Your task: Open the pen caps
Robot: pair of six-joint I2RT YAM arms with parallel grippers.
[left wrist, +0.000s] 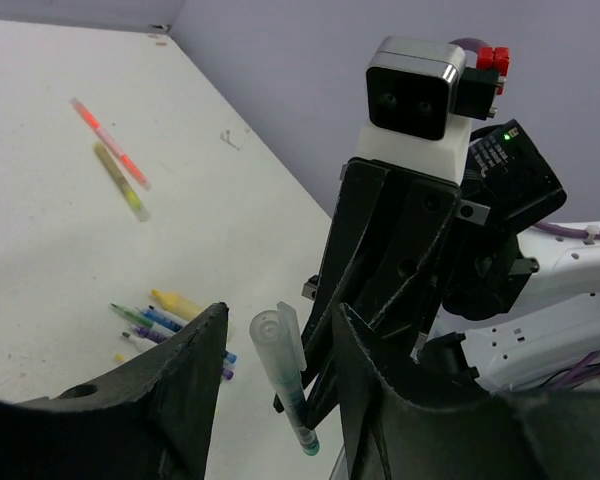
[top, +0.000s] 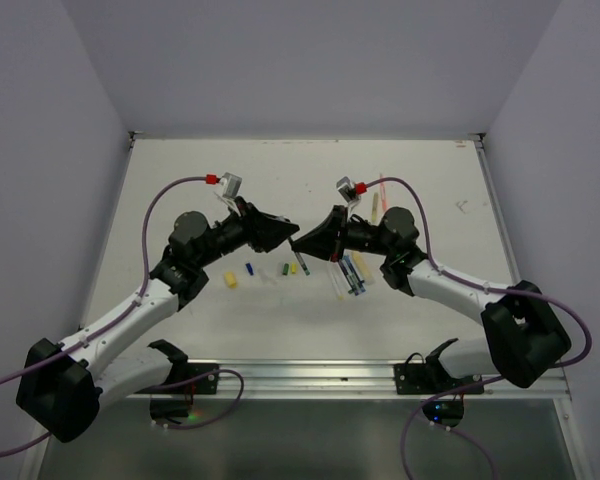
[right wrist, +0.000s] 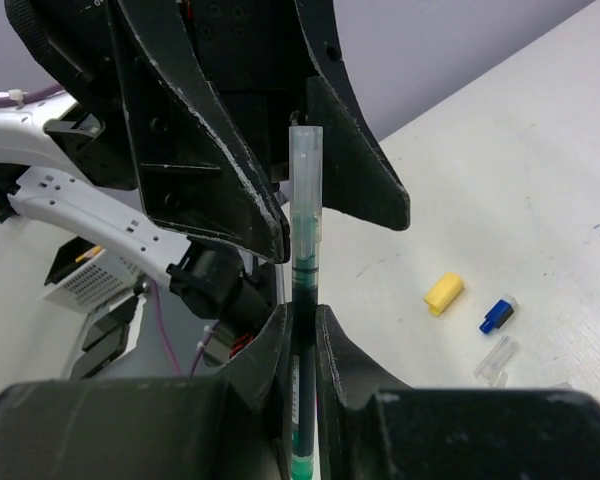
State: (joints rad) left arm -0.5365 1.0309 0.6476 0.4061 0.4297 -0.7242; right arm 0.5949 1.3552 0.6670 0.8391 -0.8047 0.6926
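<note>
Both arms reach inward, meeting above the tabletop's (top: 280, 180) middle. The right tool (right wrist: 302, 322) is clenched on a green pen (right wrist: 305, 290). The left tool (top: 291, 236) is parted, straddling its clear cap (left wrist: 276, 345).

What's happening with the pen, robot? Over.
Right gripper shut on thin green-ink pen. Left gripper open around its clear plastic cap. Nothing blocking.

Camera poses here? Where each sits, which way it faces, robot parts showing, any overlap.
Top: fixed above and behind the bases, looking down on the table; both arms, left hand and right hand tip to tip.
Left wrist: on the left arm, facing past the left fingers at the right hand gripping the pen.
Right wrist: on the right arm, facing along that pen at the left hand flanking its clear cap; right fingers at bottom.
Shared: both wrists see the pen; top and right wrist see the yellow cap.
</note>
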